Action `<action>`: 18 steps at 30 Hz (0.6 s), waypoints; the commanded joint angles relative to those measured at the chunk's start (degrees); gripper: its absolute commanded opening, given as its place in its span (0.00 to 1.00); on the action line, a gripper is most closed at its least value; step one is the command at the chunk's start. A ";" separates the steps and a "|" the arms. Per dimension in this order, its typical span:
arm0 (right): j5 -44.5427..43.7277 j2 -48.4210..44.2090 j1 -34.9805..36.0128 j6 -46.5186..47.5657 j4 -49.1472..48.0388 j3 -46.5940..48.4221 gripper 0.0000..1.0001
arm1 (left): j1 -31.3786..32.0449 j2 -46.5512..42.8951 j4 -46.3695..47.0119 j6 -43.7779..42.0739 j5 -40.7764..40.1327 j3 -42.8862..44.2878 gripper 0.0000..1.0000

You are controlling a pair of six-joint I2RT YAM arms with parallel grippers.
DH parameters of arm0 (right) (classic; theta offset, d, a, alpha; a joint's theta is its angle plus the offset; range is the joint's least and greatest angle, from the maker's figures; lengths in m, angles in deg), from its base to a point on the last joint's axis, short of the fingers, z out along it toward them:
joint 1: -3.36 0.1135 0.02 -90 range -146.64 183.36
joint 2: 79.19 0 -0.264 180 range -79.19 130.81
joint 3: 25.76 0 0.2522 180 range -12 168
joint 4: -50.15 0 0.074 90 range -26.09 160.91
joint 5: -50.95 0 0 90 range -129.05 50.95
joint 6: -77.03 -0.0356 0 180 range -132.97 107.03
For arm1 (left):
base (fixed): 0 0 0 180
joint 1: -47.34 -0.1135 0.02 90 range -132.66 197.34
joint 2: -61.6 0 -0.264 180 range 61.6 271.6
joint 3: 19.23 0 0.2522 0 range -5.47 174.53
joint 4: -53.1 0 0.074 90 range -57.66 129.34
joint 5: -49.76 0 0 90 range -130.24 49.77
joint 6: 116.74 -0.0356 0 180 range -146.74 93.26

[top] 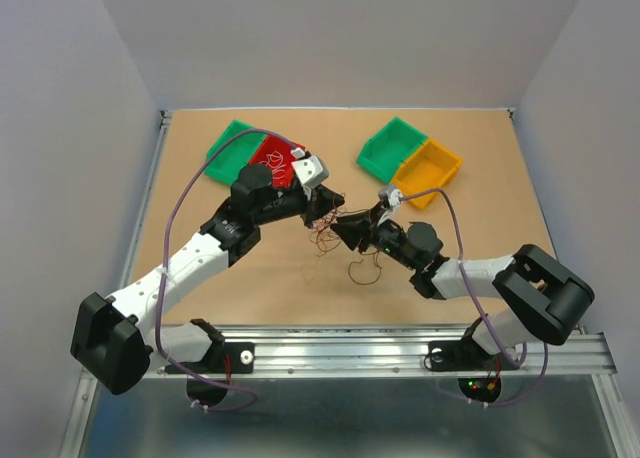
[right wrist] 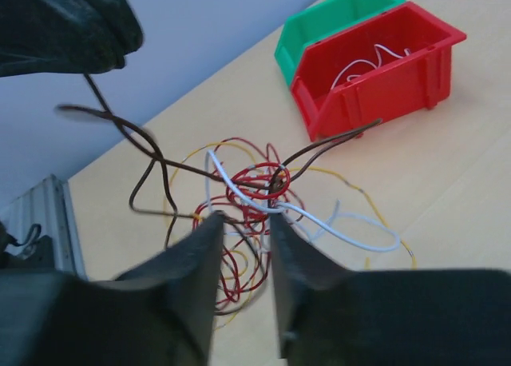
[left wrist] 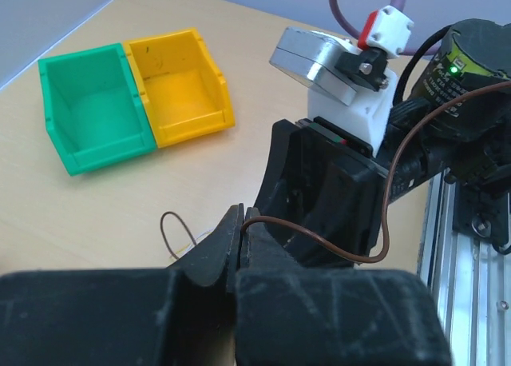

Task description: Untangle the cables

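the cables (right wrist: 249, 192) hung as a loose knotted clump of red, brown, white and yellow strands above the worktop (top: 480, 248), near its middle and between the two arms; in the top view the clump (top: 325, 230) sat just below the place where the hands met. a brown strand (left wrist: 383, 222) ran up out of the clump to the left hand (left wrist: 242, 224), whose fingers were pressed together on it, and it curved away to the right in front of the other arm's wrist. the right hand (right wrist: 243, 222) hovered just by the knot with its fingers partly apart, strands showing in the gap between them and nothing clamped. one loose brown loop (top: 362, 271) lay apart on the board, nearer the arm bases.

towards the back left stood a red bin (right wrist: 375, 62) with a white wire (right wrist: 363, 62) inside, touching a green bin (right wrist: 335, 21) to its left. towards the back right a second green bin (left wrist: 92, 110) and a yellow bin (left wrist: 180, 86) stood side by side, touching.

the worktop was a plain tan board, matt and flat. pale grey walls (top: 350, 38) closed it in at the back and on both sides, and a metal rail (top: 400, 348) ran along the near edge.
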 commanded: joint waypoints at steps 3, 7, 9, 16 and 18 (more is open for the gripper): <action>-6.74 2.86 0.13 -1.81 -5.57 3.10 0.07 | 0.16 -2.00 1.28 0.56 1.45 3.00 0.00; -12.18 2.25 0.04 -1.11 -4.96 0.21 0.01 | 0.08 -5.16 -0.21 -0.67 -4.69 4.32 0.00; -16.75 0.94 0.04 -1.28 -4.17 -1.98 0.01 | -0.01 -6.92 -1.96 -1.46 -12.13 6.24 0.00; -28.53 -4.33 0.13 -2.60 6.20 -5.95 0.01 | -0.28 -11.32 -8.47 -6.82 -33.17 13.55 0.00; -32.49 -5.82 0.13 -3.04 7.96 -7.44 0.02 | -0.28 -13.34 -8.74 -8.83 -40.90 14.42 0.00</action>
